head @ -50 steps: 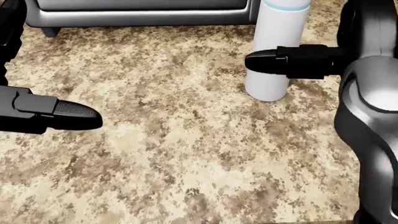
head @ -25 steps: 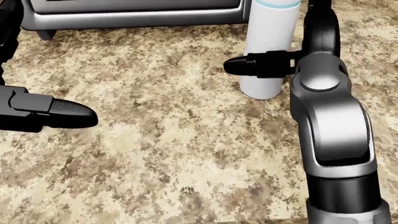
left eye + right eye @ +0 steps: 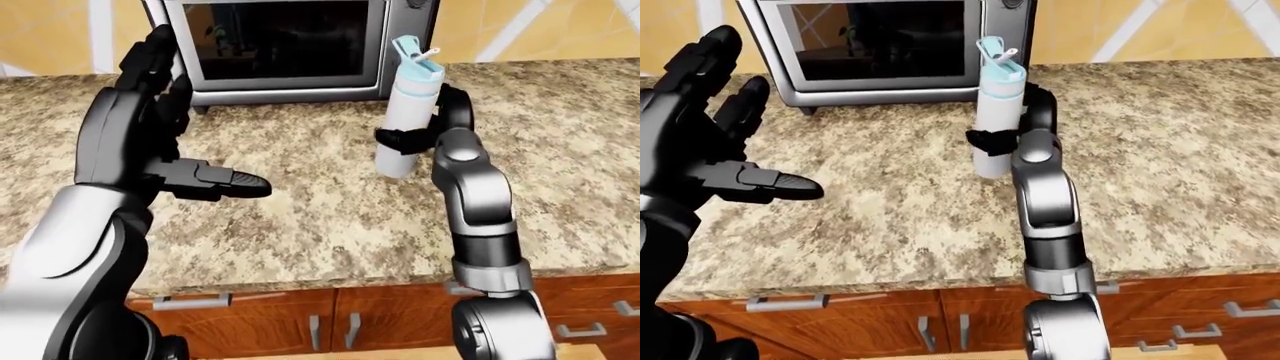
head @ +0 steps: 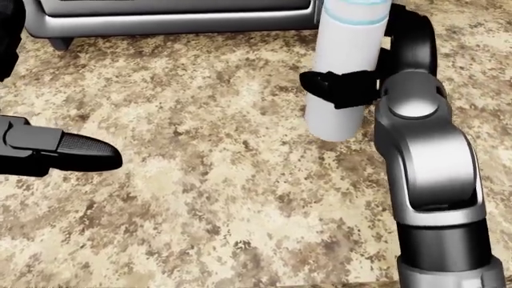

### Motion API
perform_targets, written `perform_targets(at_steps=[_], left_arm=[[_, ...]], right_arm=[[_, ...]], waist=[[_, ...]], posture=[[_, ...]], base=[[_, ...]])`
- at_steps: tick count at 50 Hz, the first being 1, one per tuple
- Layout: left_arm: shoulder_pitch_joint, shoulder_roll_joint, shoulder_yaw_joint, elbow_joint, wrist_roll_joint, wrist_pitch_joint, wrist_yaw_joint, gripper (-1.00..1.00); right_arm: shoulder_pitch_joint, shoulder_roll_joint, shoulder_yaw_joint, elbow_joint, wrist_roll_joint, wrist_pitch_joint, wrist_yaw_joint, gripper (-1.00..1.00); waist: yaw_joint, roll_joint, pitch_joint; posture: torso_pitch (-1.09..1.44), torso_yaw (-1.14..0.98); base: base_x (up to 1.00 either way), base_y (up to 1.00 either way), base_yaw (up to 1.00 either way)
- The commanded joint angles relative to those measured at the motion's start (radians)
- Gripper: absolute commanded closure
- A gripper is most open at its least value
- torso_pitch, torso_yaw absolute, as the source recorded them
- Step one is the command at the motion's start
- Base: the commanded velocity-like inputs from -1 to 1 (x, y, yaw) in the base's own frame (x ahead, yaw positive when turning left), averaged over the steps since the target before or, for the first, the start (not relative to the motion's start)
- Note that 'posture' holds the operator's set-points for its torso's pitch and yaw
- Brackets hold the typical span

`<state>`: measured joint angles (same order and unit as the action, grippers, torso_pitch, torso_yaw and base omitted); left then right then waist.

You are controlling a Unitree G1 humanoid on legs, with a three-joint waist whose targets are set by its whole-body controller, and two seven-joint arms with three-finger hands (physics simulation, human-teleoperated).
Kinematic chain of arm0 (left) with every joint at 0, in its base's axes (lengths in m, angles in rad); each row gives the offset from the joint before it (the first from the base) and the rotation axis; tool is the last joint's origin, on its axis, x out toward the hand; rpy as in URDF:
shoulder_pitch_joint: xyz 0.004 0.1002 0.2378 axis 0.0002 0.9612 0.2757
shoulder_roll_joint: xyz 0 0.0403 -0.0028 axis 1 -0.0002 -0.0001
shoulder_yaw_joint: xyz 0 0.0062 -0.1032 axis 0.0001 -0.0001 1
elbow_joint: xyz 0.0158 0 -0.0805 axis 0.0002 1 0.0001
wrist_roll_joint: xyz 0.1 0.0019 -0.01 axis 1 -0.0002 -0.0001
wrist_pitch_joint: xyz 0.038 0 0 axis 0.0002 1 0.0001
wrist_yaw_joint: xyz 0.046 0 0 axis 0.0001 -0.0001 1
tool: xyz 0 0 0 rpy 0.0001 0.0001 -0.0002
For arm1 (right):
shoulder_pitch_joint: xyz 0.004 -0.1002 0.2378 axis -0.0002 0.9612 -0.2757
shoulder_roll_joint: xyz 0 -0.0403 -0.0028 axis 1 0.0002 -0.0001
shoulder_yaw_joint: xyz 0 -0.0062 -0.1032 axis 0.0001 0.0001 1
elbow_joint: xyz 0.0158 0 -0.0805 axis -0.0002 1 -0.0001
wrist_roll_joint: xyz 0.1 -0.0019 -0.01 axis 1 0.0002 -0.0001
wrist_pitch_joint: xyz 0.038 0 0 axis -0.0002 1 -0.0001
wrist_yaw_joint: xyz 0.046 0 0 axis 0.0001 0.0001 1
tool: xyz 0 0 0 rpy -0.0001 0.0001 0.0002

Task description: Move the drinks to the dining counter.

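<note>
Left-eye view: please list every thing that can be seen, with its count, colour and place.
water bottle: one, white with a pale blue lid, upright on the counter, right of the oven.
toaster oven: one, silver with a dark glass door, top centre.
counter: one, speckled beige and brown granite, across the middle.
cabinets: brown wood with metal handles, along the bottom.
wall: yellow, top edge.
right hand: one, black, fingers round the bottle.
left hand: one, black, open, raised at left.
</note>
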<state>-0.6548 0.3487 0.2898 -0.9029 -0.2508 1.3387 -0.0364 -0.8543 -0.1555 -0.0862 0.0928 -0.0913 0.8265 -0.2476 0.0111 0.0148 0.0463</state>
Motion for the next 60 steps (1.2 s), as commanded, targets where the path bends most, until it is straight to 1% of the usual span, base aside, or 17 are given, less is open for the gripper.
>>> perform_targets(at_steps=[1, 14, 18, 24, 29, 31, 33, 34, 37, 46, 47, 49, 54, 57, 58, 59, 60], left_arm=[[-0.022, 0.01, 0.003, -0.002, 0.007, -0.044, 0.006, -1.0], [-0.113, 0.051, 0.052, -0.014, -0.033, 0.048, 0.007, -1.0], [-0.132, 0.057, 0.061, -0.023, -0.048, 0.072, 0.015, -1.0], [-0.148, 0.067, 0.073, -0.023, -0.064, 0.088, 0.021, -1.0], [-0.146, 0.071, 0.092, -0.033, -0.082, 0.097, 0.025, -1.0], [-0.144, 0.075, 0.101, -0.036, -0.091, 0.099, 0.025, -1.0], [-0.143, 0.078, 0.111, -0.042, -0.1, 0.105, 0.026, -1.0], [-0.147, 0.08, 0.117, -0.045, -0.105, 0.113, 0.028, -1.0], [-0.142, 0.082, 0.119, -0.047, -0.114, 0.11, 0.033, -1.0], [-0.155, 0.091, 0.127, -0.052, -0.14, 0.13, 0.044, -1.0], [-0.151, 0.092, 0.125, -0.049, -0.141, 0.125, 0.045, -1.0], [-0.152, 0.093, 0.125, -0.049, -0.145, 0.126, 0.047, -1.0], [-0.142, 0.086, 0.111, -0.051, -0.149, 0.119, 0.059, -1.0], [-0.137, 0.085, 0.112, -0.053, -0.152, 0.118, 0.061, -1.0], [-0.137, 0.086, 0.112, -0.054, -0.153, 0.119, 0.062, -1.0], [-0.137, 0.085, 0.113, -0.053, -0.154, 0.118, 0.063, -1.0], [-0.138, 0.085, 0.113, -0.055, -0.155, 0.121, 0.064, -1.0]], right_arm=[[-0.039, -0.017, -0.011, -0.106, 0.007, 0.019, 0.025, 1.0], [-0.092, -0.051, 0.011, -0.492, -0.02, 0.35, 0.165, 1.0], [-0.106, -0.044, 0.016, -0.533, -0.032, 0.385, 0.181, 1.0], [-0.111, -0.03, 0.016, -0.546, -0.038, 0.395, 0.193, 1.0], [-0.11, -0.007, 0.025, -0.574, -0.035, 0.411, 0.195, 1.0], [-0.122, 0.009, 0.014, -0.579, -0.027, 0.414, 0.188, 1.0], [-0.126, 0.014, 0.011, -0.585, -0.019, 0.423, 0.18, 1.0], [-0.126, 0.017, 0.011, -0.589, -0.013, 0.425, 0.178, 1.0], [-0.125, 0.02, 0.018, -0.601, -0.004, 0.432, 0.17, 1.0], [-0.127, 0.022, 0.02, -0.607, 0.017, 0.434, 0.162, 1.0], [-0.128, 0.021, 0.02, -0.607, 0.019, 0.435, 0.162, 1.0], [-0.128, 0.02, 0.02, -0.605, 0.022, 0.432, 0.161, 1.0], [-0.122, 0.018, 0.021, -0.601, 0.027, 0.423, 0.158, 1.0], [-0.107, 0.021, 0.028, -0.608, 0.028, 0.413, 0.158, 1.0], [-0.106, 0.021, 0.029, -0.605, 0.028, 0.41, 0.158, 1.0], [-0.107, 0.021, 0.029, -0.606, 0.029, 0.411, 0.159, 1.0], [-0.106, 0.021, 0.029, -0.604, 0.029, 0.407, 0.16, 1.0]], waist=[[-0.001, -0.001, -0.03], [-0.003, 0.0, -0.017], [-0.015, 0.008, -0.065], [-0.019, -0.054, -0.053], [0.02, -0.044, -0.036], [0.019, 0.047, 0.017], [0.044, 0.127, 0.013], [0.036, 0.123, 0.036], [0.043, 0.055, -0.024], [0.036, -0.12, 0.002], [0.011, -0.079, 0.022], [0.032, -0.075, -0.011], [0.015, -0.004, -0.002], [0.004, 0.072, -0.017], [0.005, 0.11, -0.051], [0.007, 0.08, -0.012], [0.016, 0.078, -0.012]], posture=[[0.0, 0.0], [0.0, 0.0], [0.0, 0.0], [0.0, 0.0], [0.0, 0.0], [0.0, 0.0], [0.0, 0.0], [0.0, 0.0], [0.0, 0.0], [0.0, 0.0], [0.0, 0.0], [0.0, 0.0], [0.0, 0.0], [0.0, 0.0], [0.0, 0.0], [0.0, 0.0], [0.0, 0.0]], base=[[0.0, 0.0, 0.0], [0.0, 0.0, 0.0], [-0.62, 0.0, 0.0], [-1.0, 0.08, 0.0], [-0.88, 0.21, 0.2], [-0.06, 0.0, 1.0], [-0.02, 0.0, 1.0], [-0.02, 0.0, 1.0], [-0.01, 0.0, 1.0], [0.0, 0.0, 1.0], [0.0, 0.0, 1.0], [0.0, 0.0, 1.0], [0.0, 0.0, 1.0], [0.0, 0.0, 1.0], [0.0, 0.0, 1.0], [0.0, 0.0, 1.0], [0.0, 0.0, 1.0]])
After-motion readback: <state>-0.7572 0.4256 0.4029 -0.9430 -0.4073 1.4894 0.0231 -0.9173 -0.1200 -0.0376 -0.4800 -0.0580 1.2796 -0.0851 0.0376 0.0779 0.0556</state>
